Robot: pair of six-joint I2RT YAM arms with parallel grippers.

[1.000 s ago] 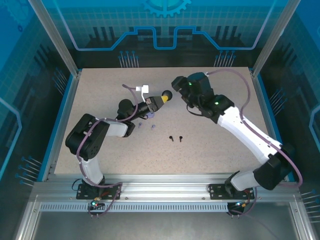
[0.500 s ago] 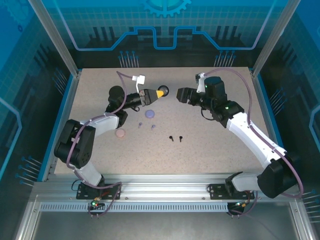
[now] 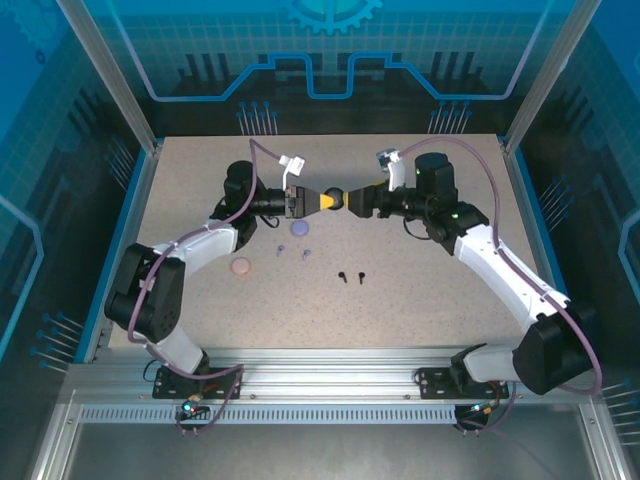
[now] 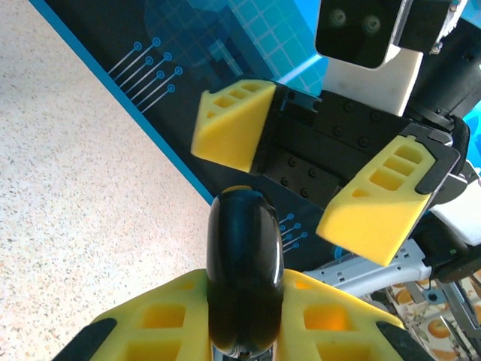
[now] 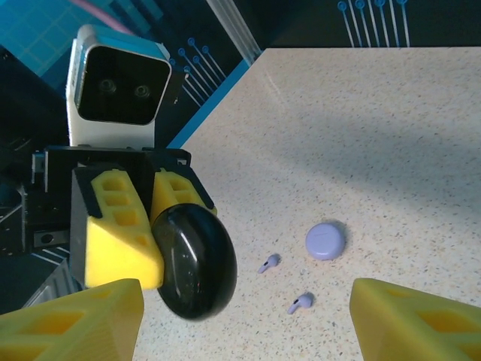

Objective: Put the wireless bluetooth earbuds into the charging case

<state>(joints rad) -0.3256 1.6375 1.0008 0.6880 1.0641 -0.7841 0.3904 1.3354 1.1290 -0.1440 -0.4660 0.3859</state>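
left claw (image 3: 322, 200) is clamped narrow on the black charging case (image 3: 337, 197), gripping it edge-on and holding it out in mid-air over the back middle of the worktop (image 3: 430, 290); right claw (image 3: 358, 200) faces it nose to nose, jaws wide, pads still just short of the case; reads like a handover or a lid-opening; best to come in square, close on the free half clear of the left pads, and grip firmly before either side pulls; both arms reach forward and bend inward, wrists about level; black earbuds (image 3: 342, 277) lie loose near the worktop's middle; lavender earbuds (image 5: 268, 262) sit beside the lavender case (image 5: 325, 241); the pink case (image 3: 240, 267) sits nearer the left edge
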